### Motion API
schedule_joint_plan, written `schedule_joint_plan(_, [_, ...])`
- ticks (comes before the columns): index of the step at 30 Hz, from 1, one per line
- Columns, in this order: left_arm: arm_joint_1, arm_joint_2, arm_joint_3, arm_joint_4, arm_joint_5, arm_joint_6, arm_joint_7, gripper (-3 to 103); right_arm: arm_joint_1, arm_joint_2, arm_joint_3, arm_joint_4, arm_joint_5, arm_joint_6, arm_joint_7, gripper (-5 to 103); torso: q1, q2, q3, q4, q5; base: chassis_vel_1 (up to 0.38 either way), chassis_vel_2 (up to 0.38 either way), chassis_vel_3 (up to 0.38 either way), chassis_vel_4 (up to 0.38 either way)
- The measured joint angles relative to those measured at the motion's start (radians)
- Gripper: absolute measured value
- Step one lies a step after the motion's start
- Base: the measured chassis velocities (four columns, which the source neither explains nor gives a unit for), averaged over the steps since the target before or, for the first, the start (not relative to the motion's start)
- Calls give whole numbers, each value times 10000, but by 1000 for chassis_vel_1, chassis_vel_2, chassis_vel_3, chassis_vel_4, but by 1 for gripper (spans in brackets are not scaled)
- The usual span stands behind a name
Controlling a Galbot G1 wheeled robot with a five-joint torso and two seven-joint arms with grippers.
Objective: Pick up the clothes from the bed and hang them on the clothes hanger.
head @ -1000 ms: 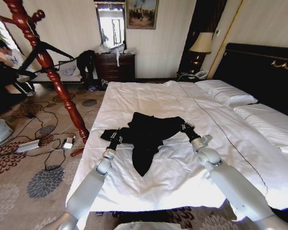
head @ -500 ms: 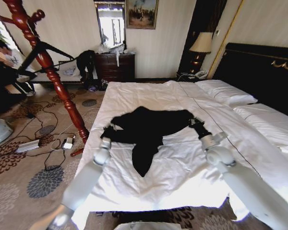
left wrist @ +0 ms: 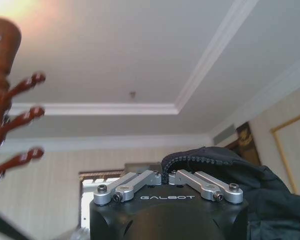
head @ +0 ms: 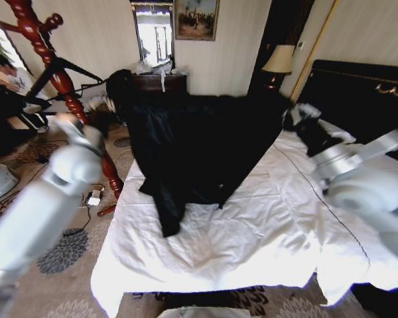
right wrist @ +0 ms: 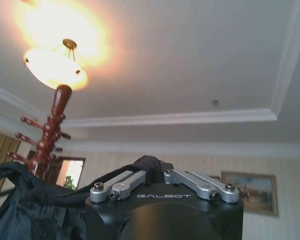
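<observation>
Black coat (head: 199, 142) spread wide in the air above the bed (head: 252, 225), lower hem and one sleeve draping onto the white duvet. Left gripper (left wrist: 166, 176) has its fingers closed on a zippered edge; right gripper (right wrist: 155, 174) has fingers pinched on dark cloth at the other end. Both arms raised. Hanger (head: 56, 73) hangs on the red wooden coat stand (head: 66, 86), left of the bed. Advice: keep both pinches tight, lift evenly until the hem clears the duvet, hold the shoulders level and taut.
</observation>
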Motion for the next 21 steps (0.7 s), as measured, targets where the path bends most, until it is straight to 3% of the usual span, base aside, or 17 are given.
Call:
schedule_joint_plan(2, [-277, 181, 1, -50, -328, 45, 70, 1, 340, -146, -5, 7, 221, -1, 0, 0, 0, 0, 0, 0, -1, 0, 0, 0, 0])
schedule_joint_plan(3, [-798, 506, -12, -128, -959, 142, 185, 1, 1028, -454, -15, 22, 715, -1, -8, 0, 0, 0, 0, 1, -1, 0, 0, 0, 0])
schedule_joint_plan(7, [-1523, 1207, -314, -381, -2160, 342, 368, 1, 2051, -1122, 148, 105, 1877, -9, -56, 0, 0, 0, 0, 0, 0, 0, 0, 0, 0])
schedule_joint_plan(8, [-1523, 1207, -314, -381, -2160, 342, 368, 1, 2051, -1122, 148, 105, 1877, -9, -56, 0, 0, 0, 0, 0, 0, 0, 0, 0, 0])
schedule_joint_plan(10, [-1414, 1841, -930, -1006, -3278, 595, 261, 1, 2386, -1546, 325, 441, 2645, -149, 19, 0, -1, 0, -2, 1, 0, 0, 0, 0, 0])
schedule_joint_plan(12, [-1104, 2159, -1248, -1448, -3689, 696, 117, 1, 2454, -1703, 375, 711, 2889, -271, 177, 0, -2, 1, -3, 5, -1, 0, 0, 0, 0])
schedule_joint_plan(17, [355, 2552, -1876, -2491, -3752, 827, -215, 1, 2088, -1801, 371, 1299, 2782, -670, 587, 0, -3, 1, -2, 2, -1, 0, 0, 0, 0])
schedule_joint_plan(21, [1590, 2084, -1714, -2477, -2908, 949, -548, 1, 1271, -1346, -18, 978, 1713, -1036, 694, 0, -3, 1, 0, 2, -1, 0, 0, 0, 0])
